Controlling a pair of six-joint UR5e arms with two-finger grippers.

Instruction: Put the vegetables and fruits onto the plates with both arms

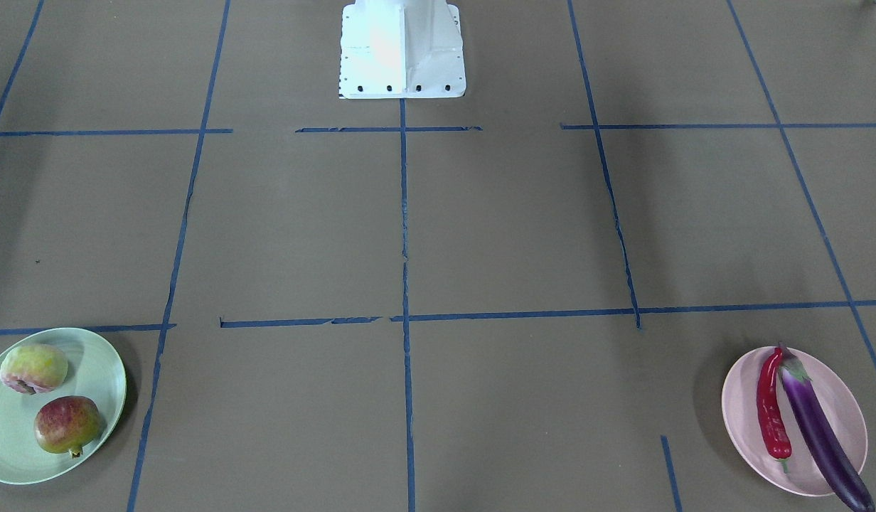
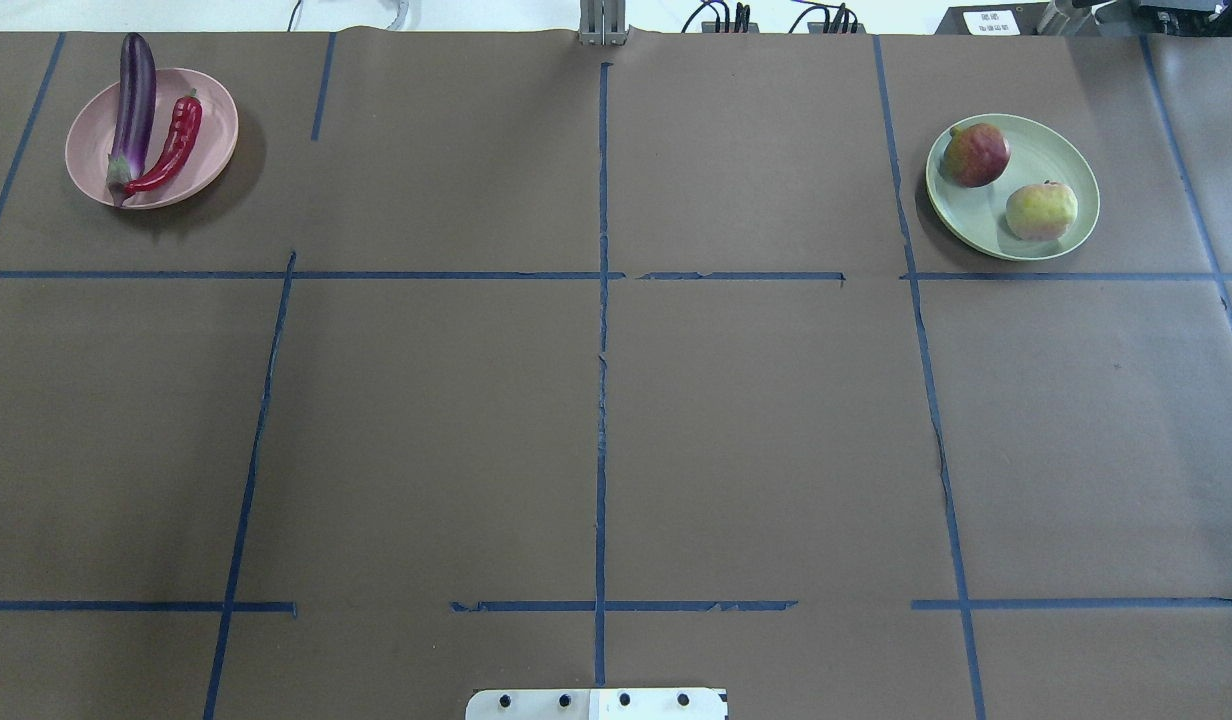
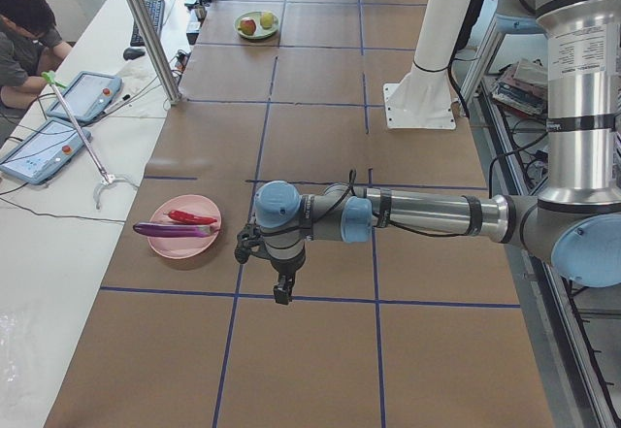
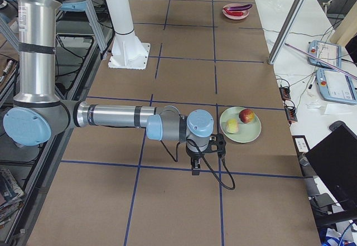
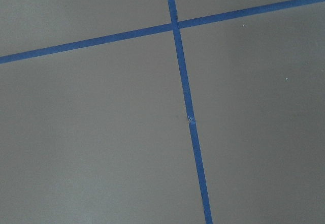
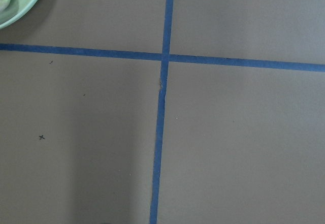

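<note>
The purple eggplant (image 2: 133,95) and the red chili pepper (image 2: 174,145) lie side by side on the pink plate (image 2: 211,125) at the far left. The pale green fruit (image 2: 1041,211) and the red-and-yellow fruit (image 2: 976,154) sit on the mint green plate (image 2: 976,225) at the far right. My left gripper (image 3: 281,292) hangs over bare table beside the pink plate (image 3: 194,248). My right gripper (image 4: 196,169) hangs beside the green plate (image 4: 251,134). Both show only in the side views, so I cannot tell if they are open or shut.
The white base block (image 1: 402,50) stands at the table's robot side. Blue tape lines (image 2: 602,400) cross the brown table cover. An operator (image 3: 24,40) sits at a side desk with tablets (image 3: 44,147) and a metal pole (image 3: 146,30).
</note>
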